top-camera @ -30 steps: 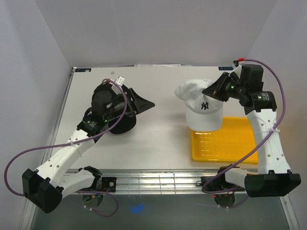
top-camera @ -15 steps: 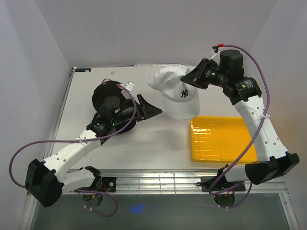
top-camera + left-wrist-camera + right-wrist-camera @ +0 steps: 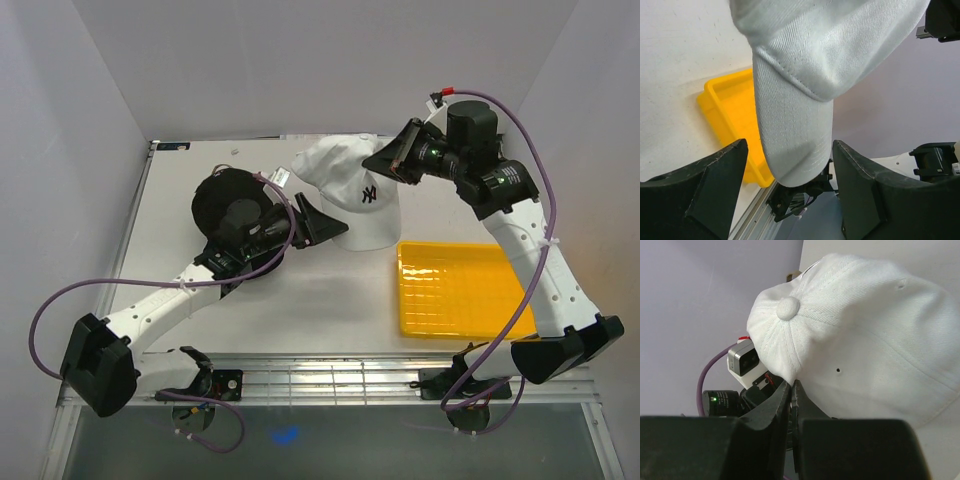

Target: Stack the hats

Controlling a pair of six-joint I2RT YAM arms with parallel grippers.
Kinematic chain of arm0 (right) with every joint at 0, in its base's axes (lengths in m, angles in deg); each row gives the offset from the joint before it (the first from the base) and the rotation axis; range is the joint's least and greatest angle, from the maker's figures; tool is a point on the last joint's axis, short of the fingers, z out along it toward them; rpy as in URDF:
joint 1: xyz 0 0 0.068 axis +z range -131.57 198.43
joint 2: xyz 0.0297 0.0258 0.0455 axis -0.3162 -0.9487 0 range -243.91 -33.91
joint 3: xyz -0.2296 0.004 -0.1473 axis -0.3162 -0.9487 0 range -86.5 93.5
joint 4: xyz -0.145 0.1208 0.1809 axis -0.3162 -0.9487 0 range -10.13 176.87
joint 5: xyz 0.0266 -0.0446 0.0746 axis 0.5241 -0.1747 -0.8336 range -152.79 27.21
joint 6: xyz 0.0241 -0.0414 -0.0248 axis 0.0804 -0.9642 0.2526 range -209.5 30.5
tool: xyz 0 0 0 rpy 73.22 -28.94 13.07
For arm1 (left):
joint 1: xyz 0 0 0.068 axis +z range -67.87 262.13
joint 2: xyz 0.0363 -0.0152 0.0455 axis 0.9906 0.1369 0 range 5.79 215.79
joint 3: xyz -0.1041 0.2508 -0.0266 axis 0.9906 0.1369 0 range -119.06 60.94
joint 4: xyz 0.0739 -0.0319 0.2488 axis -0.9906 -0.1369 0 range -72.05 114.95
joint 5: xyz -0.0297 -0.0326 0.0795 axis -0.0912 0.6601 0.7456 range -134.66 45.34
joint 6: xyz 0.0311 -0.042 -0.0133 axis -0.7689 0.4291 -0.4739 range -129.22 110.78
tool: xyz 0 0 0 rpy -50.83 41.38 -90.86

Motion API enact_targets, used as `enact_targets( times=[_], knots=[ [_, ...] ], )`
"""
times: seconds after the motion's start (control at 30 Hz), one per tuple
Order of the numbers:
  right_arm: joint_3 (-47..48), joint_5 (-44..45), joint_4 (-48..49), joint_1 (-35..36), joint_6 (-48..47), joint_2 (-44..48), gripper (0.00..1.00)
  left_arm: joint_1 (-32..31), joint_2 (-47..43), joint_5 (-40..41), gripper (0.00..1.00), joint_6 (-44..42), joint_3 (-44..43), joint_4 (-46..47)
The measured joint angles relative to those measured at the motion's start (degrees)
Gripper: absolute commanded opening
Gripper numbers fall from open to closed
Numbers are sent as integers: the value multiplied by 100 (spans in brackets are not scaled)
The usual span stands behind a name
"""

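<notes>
The white cap (image 3: 345,190) with a dark logo hangs above the table at back centre. My right gripper (image 3: 385,160) is shut on a pinch of its crown fabric, seen in the right wrist view (image 3: 792,387) just below the top button, with the cap (image 3: 865,335) filling the view. My left gripper (image 3: 320,222) is open just left of the cap. In the left wrist view the cap's brim (image 3: 795,125) hangs between the spread fingers (image 3: 715,190) without touching them. A black cap (image 3: 212,195) lies under my left arm, partly hidden. The pink and tan caps are out of view.
A yellow plastic tray (image 3: 460,290) lies at the front right of the table and also shows in the left wrist view (image 3: 730,110). White walls close in the table at the back and on both sides.
My right arm has carried the white cap left, from above the tray's back edge to the back centre. My left gripper has moved right toward it, still open.
</notes>
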Motion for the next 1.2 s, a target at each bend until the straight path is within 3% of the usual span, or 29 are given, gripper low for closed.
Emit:
enact_targets(
  times=[0.13, 0.2, 0.4, 0.43, 0.47, 0.57, 0.67, 0.77, 0.93, 1.2],
  knots=[
    [0, 2, 22, 50, 70, -4, 8, -20, 87, 2, 73, 125, 0, 195],
    [-7, 11, 68, 79, 87, -4, 8, -31, 109, 0, 62, 229, 0, 282],
    [-87, 57, 197, 127, 109, -4, 8, -46, 109, -15, 17, 614, 2, 579],
    [-114, 70, 229, 129, 111, -4, 8, -46, 107, -39, 2, 719, 2, 651],
    [-138, 83, 251, 129, 109, -9, 24, -46, 107, -50, 0, 811, 0, 715],
    [-140, 103, 308, 129, 131, -74, 58, -68, 52, -87, 0, 1145, -2, 835],
    [-133, 162, 321, 140, 52, -105, 76, 70, -15, -26, 0, 1652, -2, 868],
    [-129, 254, 330, 116, -2, -105, 77, 861, -63, -105, 0, 2695, -2, 1250],
    [-129, 249, 334, -26, -11, -105, 77, 2684, 179, -13, 0, 4800, 7, 2809],
    [-116, -92, 632, 48, 72, -420, 76, 3038, 942, -354, 0, 5851, 7, 4712]
  ],
)
